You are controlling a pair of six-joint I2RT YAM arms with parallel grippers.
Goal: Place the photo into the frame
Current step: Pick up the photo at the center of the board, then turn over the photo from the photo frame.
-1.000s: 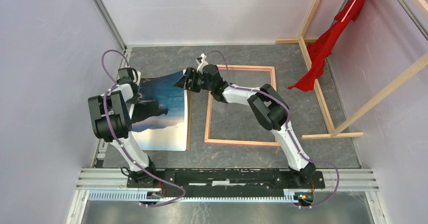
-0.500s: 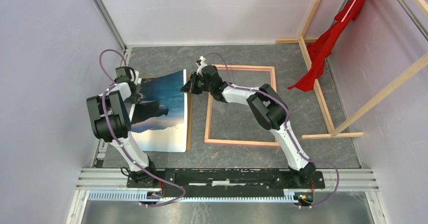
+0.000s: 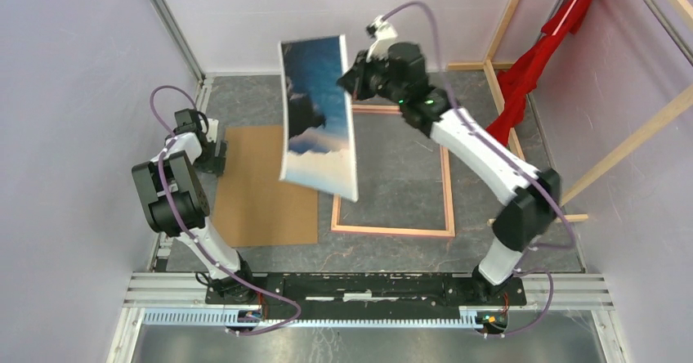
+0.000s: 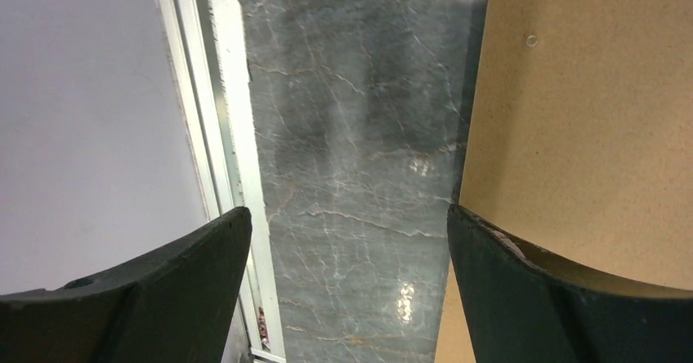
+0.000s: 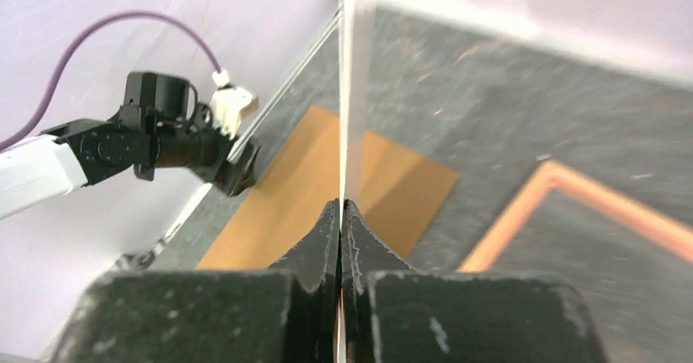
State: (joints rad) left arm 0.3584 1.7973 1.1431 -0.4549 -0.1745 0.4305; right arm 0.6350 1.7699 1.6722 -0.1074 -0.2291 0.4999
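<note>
Right gripper point(image 3: 351, 81) pinches the photo point(image 3: 317, 118) by its edge, holding it up in the air in the upper middle, over the pink frame's point(image 3: 392, 230) left side. Its long side runs top to bottom, leaning a bit, and it shows blue water, dark hills and pale sky. Left gripper point(image 4: 350, 224) is spread wide at the edge of a brown board point(image 3: 261, 191).

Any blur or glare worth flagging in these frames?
Right wrist: the frame is smeared, the fingers sharp, the photo edge-on. Left wrist: small glare spots on the table. Top external: right arm and photo blurred by motion, the rest sharp, evenly lit.
</note>
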